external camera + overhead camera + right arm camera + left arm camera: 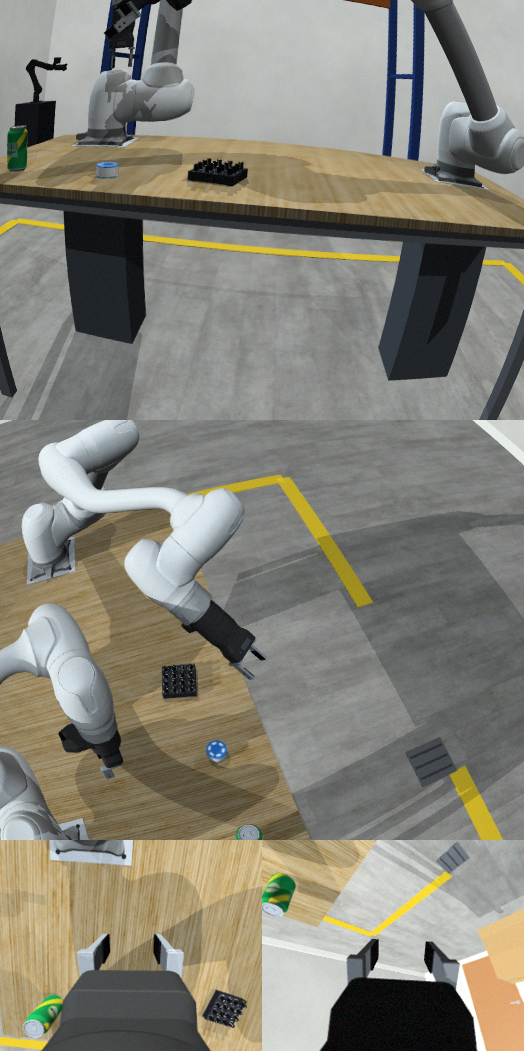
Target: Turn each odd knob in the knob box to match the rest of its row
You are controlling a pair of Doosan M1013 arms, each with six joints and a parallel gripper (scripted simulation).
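Observation:
The black knob box [180, 682] [217, 176] [225, 1009] sits on the wooden table, with several small black knobs standing in rows. It is too small in every view to read marks or where any knob points. My left gripper [258, 668] [401, 949] is open and empty, tilted outward high near the table edge, up and to the right of the box in the top view. My right gripper [108, 772] [122, 61] [131, 943] is open and empty above the table, away from the box, pointing down. The box is outside the left wrist view.
A white round container with a blue top [216, 750] [107, 170] stands beside the box. A green and yellow can [249, 834] [17, 148] [278, 892] [44, 1014] stands farther along the table. The arm bases [105, 140] [455, 177] are bolted near the table's far side in the exterior view.

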